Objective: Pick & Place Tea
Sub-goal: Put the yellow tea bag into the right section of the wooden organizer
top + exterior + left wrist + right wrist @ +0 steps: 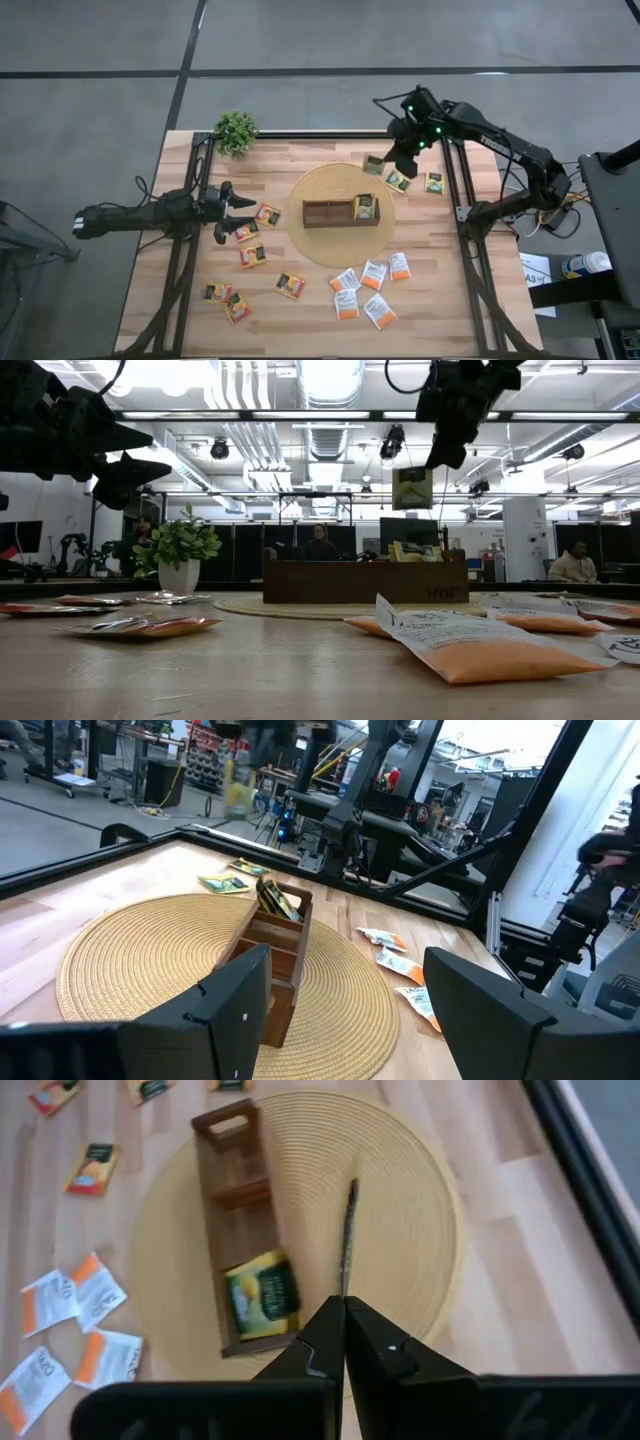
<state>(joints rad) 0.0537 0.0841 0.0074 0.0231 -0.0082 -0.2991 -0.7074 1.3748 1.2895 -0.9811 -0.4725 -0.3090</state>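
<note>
Right gripper (397,160) sits in the upper right of the high view, above the far edge of the round woven mat (320,240). Its fingers are closed on a green-yellow sachet (347,1240), seen edge-on in the right wrist view and hanging clear of the table in the low view (412,488), top centre of that frame.

Left gripper (238,212) is at centre left of the high view, over the table's left portion, fingers spread, holding nothing.

The brown box (340,212) lies on the mat at frame centre. Green-yellow sachets stand in its right-hand compartment; the other compartments show bare wood.

Remaining tea on the table (450,300):
- two green-yellow sachets (434,182) right of the mat, upper right of the high view;
- five white-orange sachets (374,274) in the lower centre-right, close together;
- yellow-red-black sachets (252,255) scattered left of the mat, down to the lower left.

A potted plant (236,131) stands at the table's far left corner.
</note>
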